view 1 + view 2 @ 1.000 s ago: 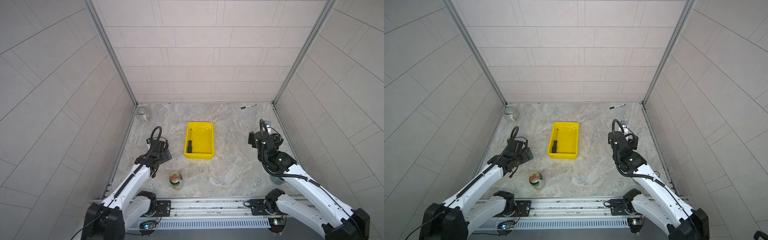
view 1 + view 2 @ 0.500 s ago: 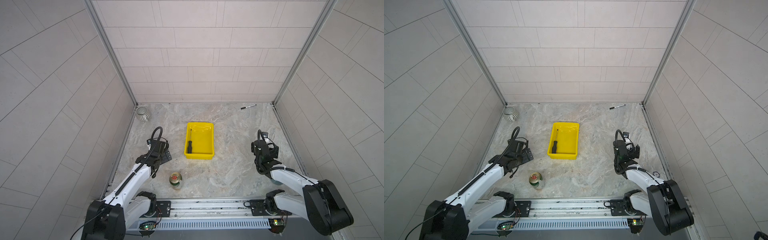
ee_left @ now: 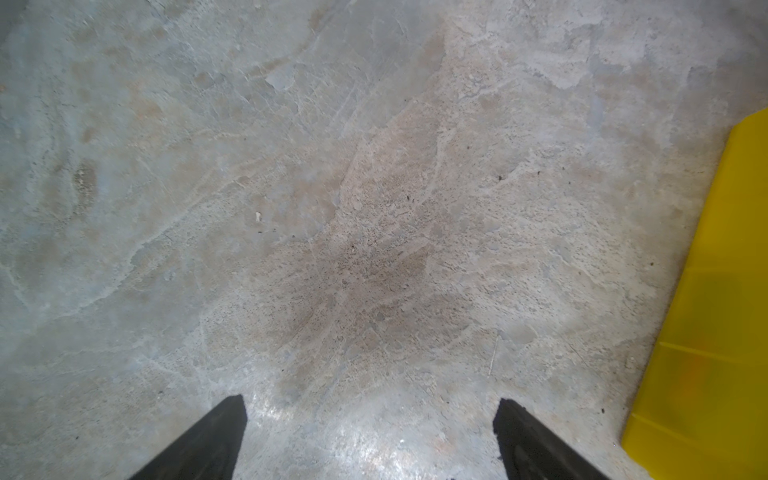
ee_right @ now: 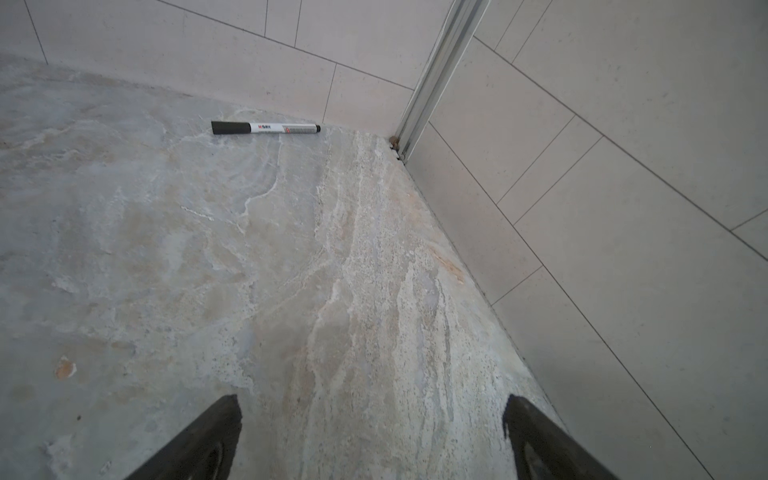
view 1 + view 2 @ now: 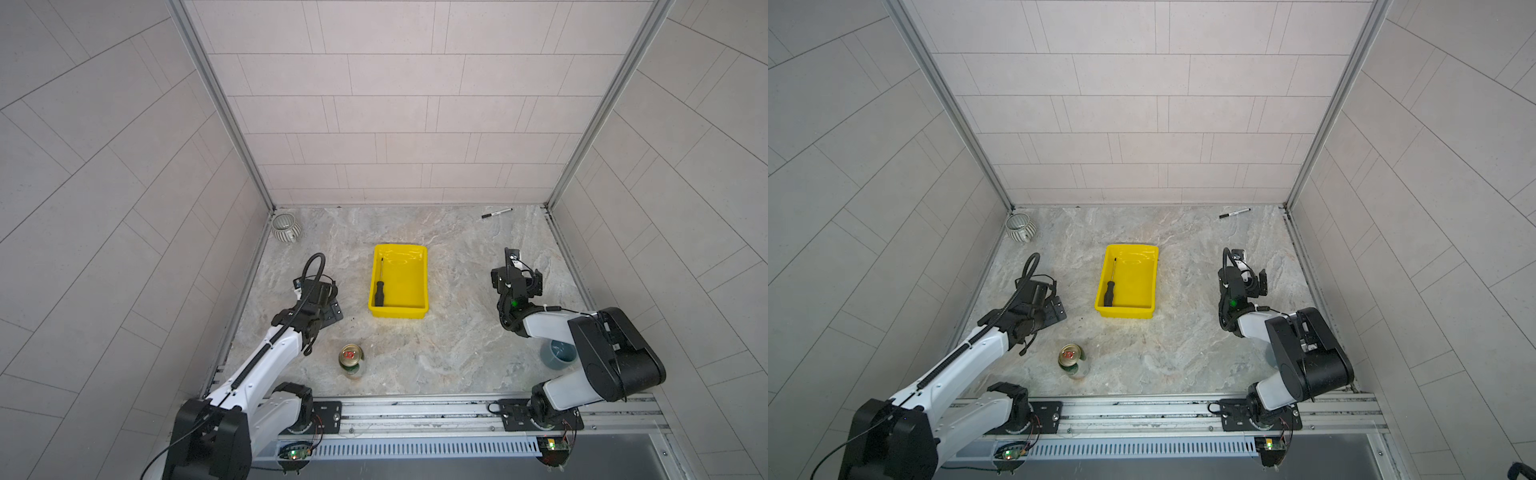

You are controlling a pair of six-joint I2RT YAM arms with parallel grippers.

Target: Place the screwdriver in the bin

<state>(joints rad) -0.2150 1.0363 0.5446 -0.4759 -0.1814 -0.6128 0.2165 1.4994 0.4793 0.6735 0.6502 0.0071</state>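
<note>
Black and spread wide, my left tool (image 3: 370, 415) is hovering over bare counter (image 3: 332, 208) and gripping nothing. My right tool (image 4: 372, 411) is likewise gaping as far as it goes, empty, over the same grey stone.

Just to the right of my left tool, the yellow bin (image 3: 715, 291) is showing its outer wall, near but not touching. In both top views the screwdriver (image 5: 379, 282) (image 5: 1111, 284) is lying inside that bin, flat on its floor, hugging the long wall that is facing my left tool. Its black handle is sitting at the end nearer to both tools. Its thin shaft is pointing away from them toward the back wall, so the long axis is running almost parallel to the bin's long side.

I am judging it light and stiff, unlikely to bend or break. The slim metal shaft is looking slick and prone to roll, so if I were taking hold of it I would be closing across the thick handle. I am reckoning the task done.

Far ahead of my right tool, a black marker (image 4: 266, 127) is lying close to the back wall, well apart from everything else.
</note>
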